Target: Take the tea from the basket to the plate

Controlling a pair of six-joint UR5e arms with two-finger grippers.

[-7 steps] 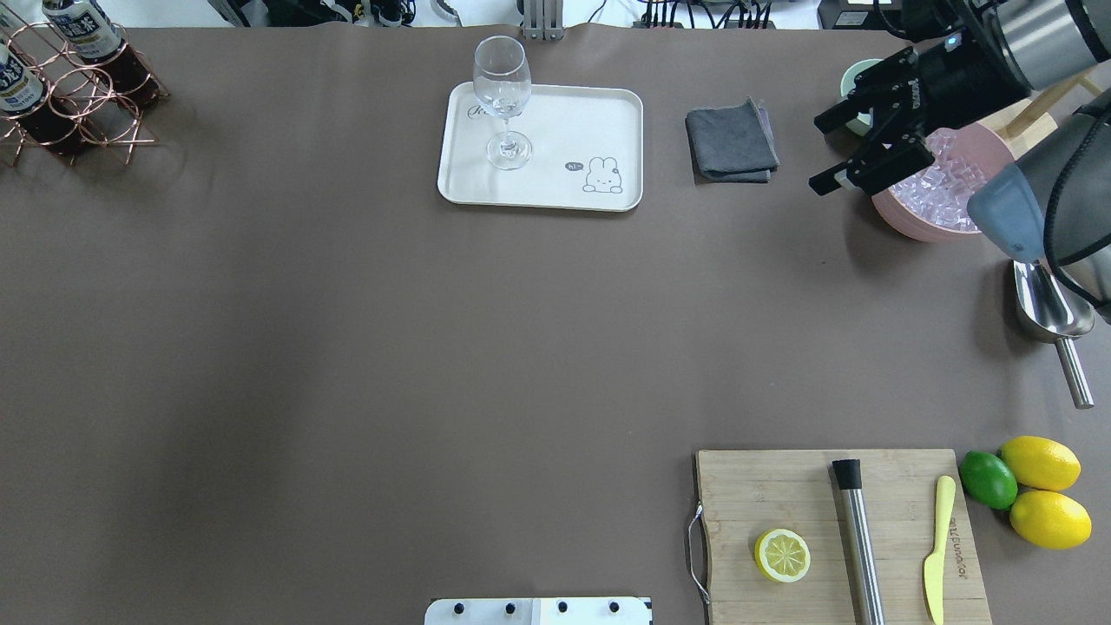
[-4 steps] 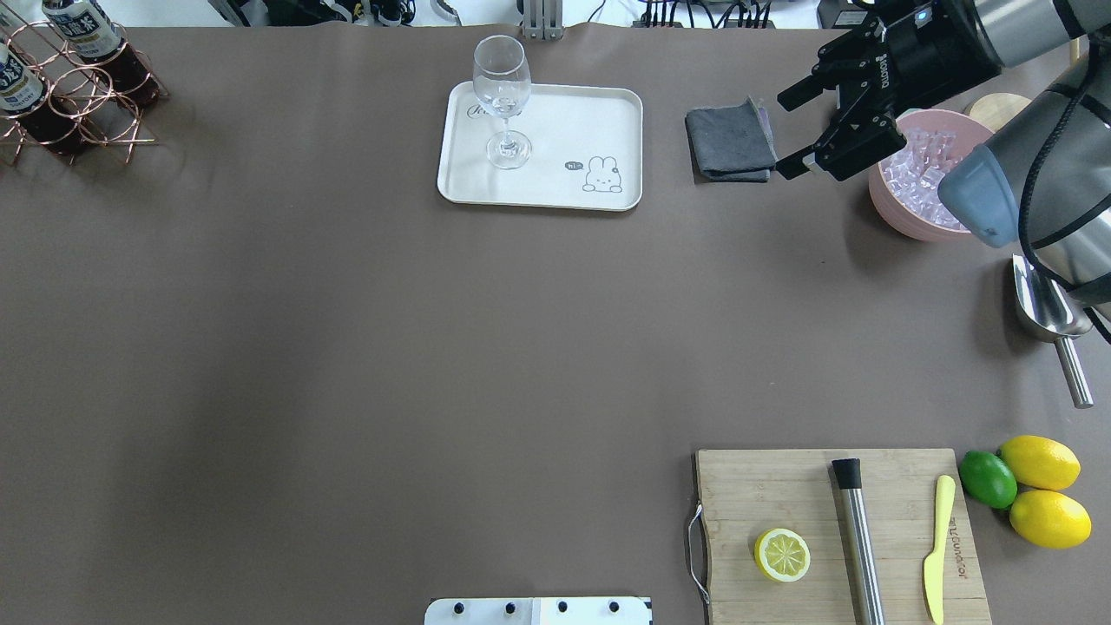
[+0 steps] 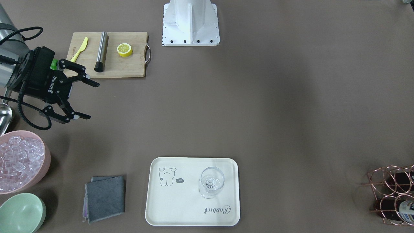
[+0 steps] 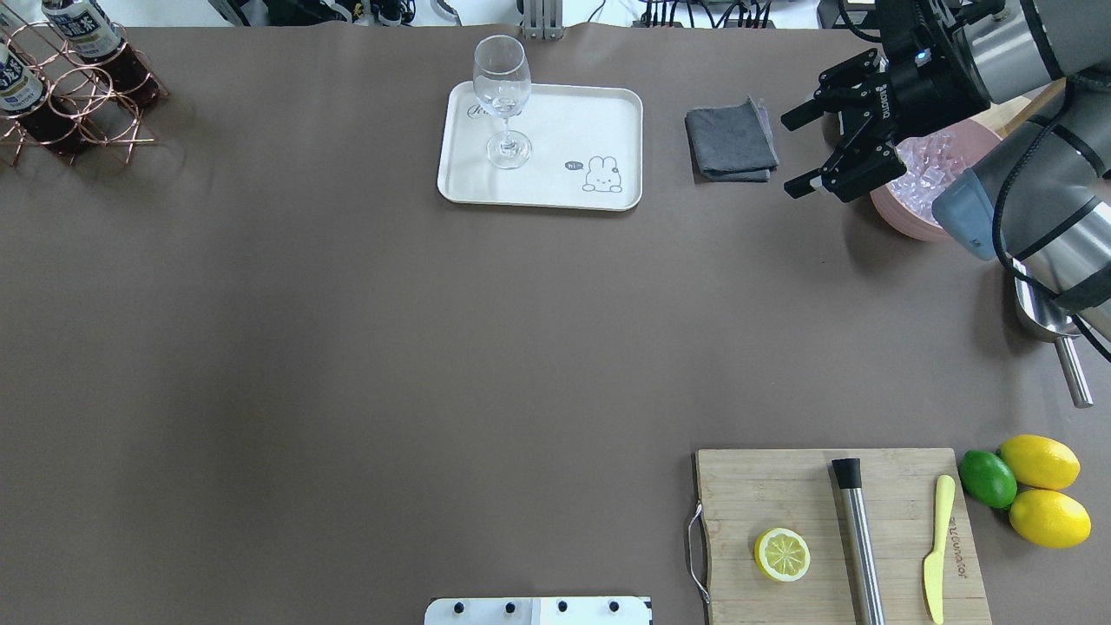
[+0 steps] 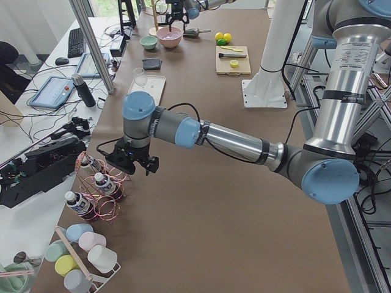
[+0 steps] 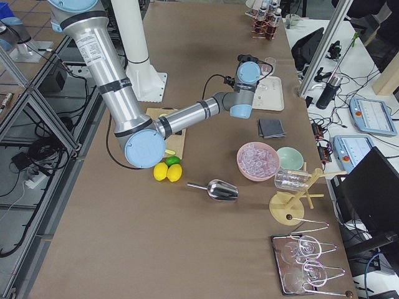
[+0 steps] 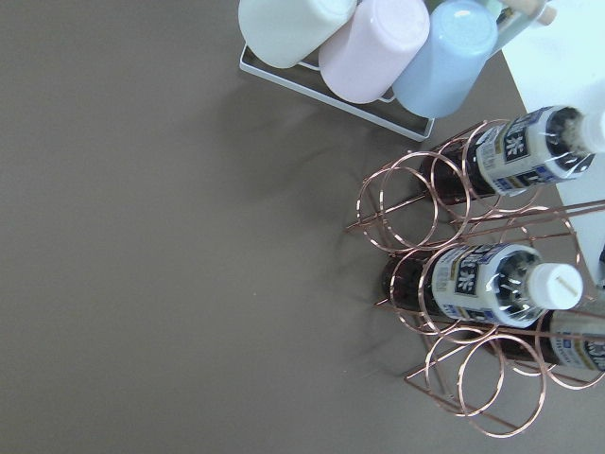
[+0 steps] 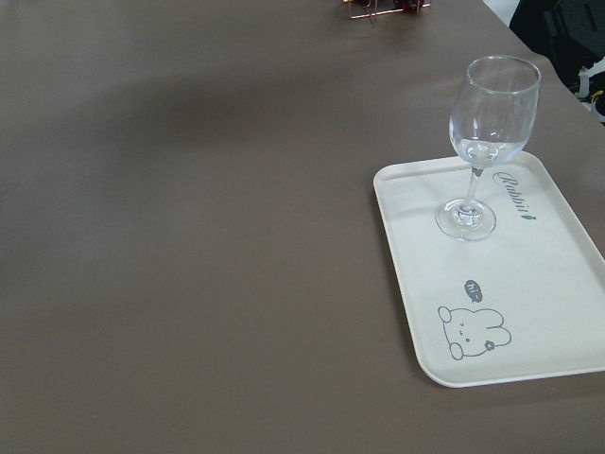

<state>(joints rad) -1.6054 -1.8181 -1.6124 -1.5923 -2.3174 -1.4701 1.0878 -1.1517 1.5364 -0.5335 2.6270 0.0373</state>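
Several tea bottles [image 4: 82,26] with white caps stand in the rose-gold wire basket [image 4: 87,95] at the far left corner. They also show in the left wrist view [image 7: 492,284], inside the basket's ring cells [image 7: 416,203]. The cream plate [image 4: 555,174] with the rabbit print lies at the far middle. My left gripper [image 5: 131,163] hovers beside the basket and shows only in the exterior left view, so I cannot tell if it is open or shut. My right gripper [image 4: 788,158] is open and empty, between the grey cloth and the ice bowl.
A clear stemmed glass [image 4: 502,104] stands on the plate's left part. A grey cloth [image 4: 731,141], a pink bowl of ice [image 4: 903,208], a metal scoop [image 4: 1055,334] and a cutting board [image 4: 746,495] are on the right. Pastel cups [image 7: 369,47] sit left of the basket.
My right gripper has swung left, off the ice bowl toward the grey cloth, and stays open. The basket, bottles and plate have not moved.
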